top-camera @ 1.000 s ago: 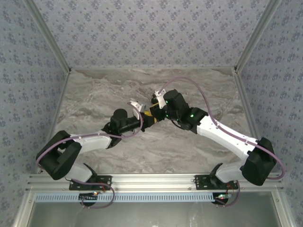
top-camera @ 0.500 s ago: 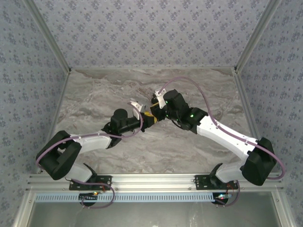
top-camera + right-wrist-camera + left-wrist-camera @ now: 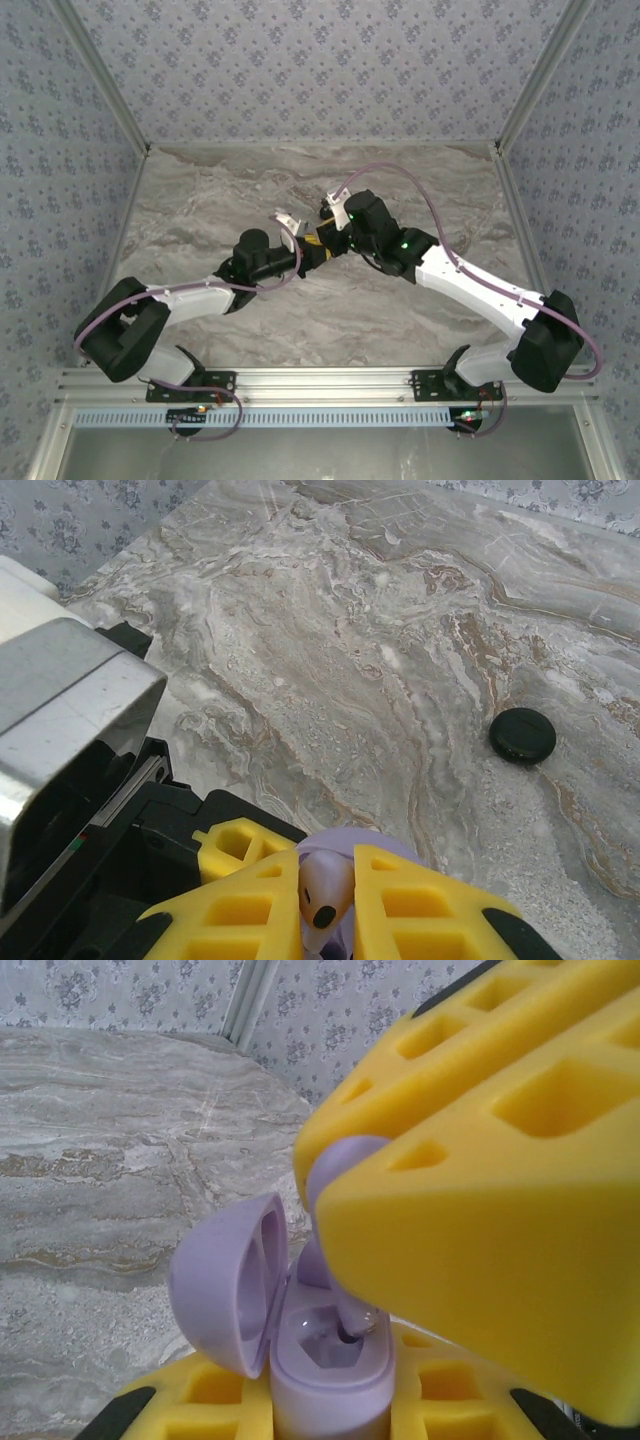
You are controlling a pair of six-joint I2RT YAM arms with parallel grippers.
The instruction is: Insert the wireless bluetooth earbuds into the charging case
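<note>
Marbled grey table (image 3: 400,630), floral-papered walls (image 3: 320,70), left pincer (image 3: 330,1405) grasping charging case (image 3: 322,1375), right pincer (image 3: 328,900) clenching earbud (image 3: 320,880).

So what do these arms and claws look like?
The left arm and right arm are white shells with black joints, each trailing a lilac cable. The left claw and right claw have yellow fingers with square pockets.

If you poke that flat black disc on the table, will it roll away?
Probably not. The black disc lies flat on the marble table, so it would likely slide rather than roll. It looks thin, so it is probably light and easy to knock away.
</note>
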